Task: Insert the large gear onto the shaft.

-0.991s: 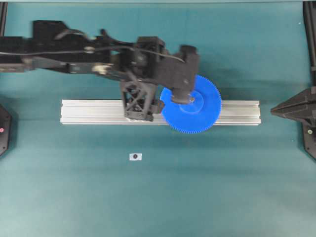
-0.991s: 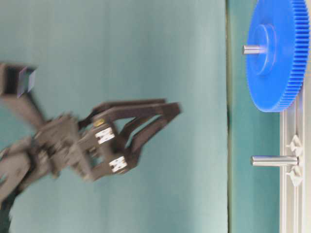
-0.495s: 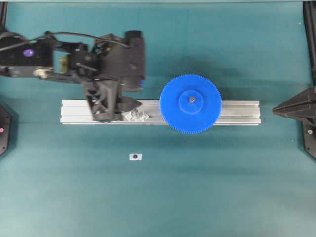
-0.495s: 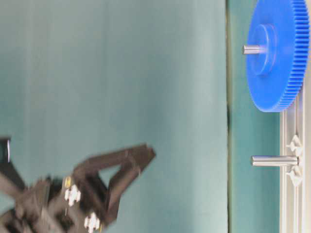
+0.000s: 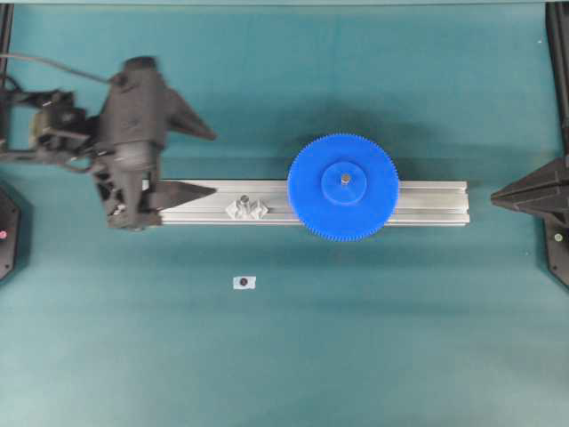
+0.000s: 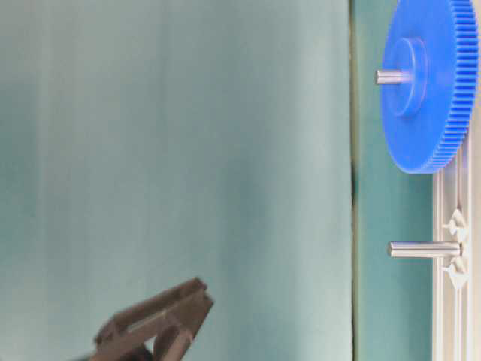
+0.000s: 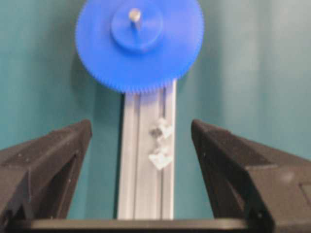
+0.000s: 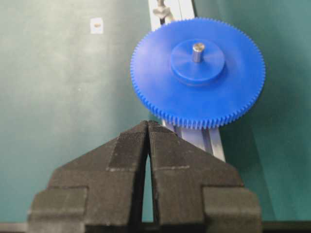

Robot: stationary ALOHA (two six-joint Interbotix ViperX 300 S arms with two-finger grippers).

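The large gear (image 5: 311, 191) is a bright-blue toothed disc lying flat on the aluminium rail (image 5: 427, 203). The shaft (image 5: 345, 180) pokes up through its hub, and its silvery tip (image 8: 197, 51) shows above the gear (image 8: 160, 82). My left gripper (image 5: 213, 163) hovers over the rail's left end, well left of the gear, open and holding nothing. In the left wrist view its jaws (image 7: 141, 127) stand wide apart with the gear (image 7: 102, 43) ahead. My right gripper (image 5: 492, 197) rests shut at the right edge, its tips (image 8: 147, 124) pressed together and empty.
A second, bare peg (image 5: 244, 200) with clear base pieces stands on the rail between the left gripper and the gear, also seen in the table-level view (image 6: 421, 249). A small white tag with a dark dot (image 5: 244, 282) lies on the teal mat in front of the rail.
My left gripper has drawn back leftward along the rail, away from the gear, staying open. The gear stays on the shaft. The right arm has not moved.
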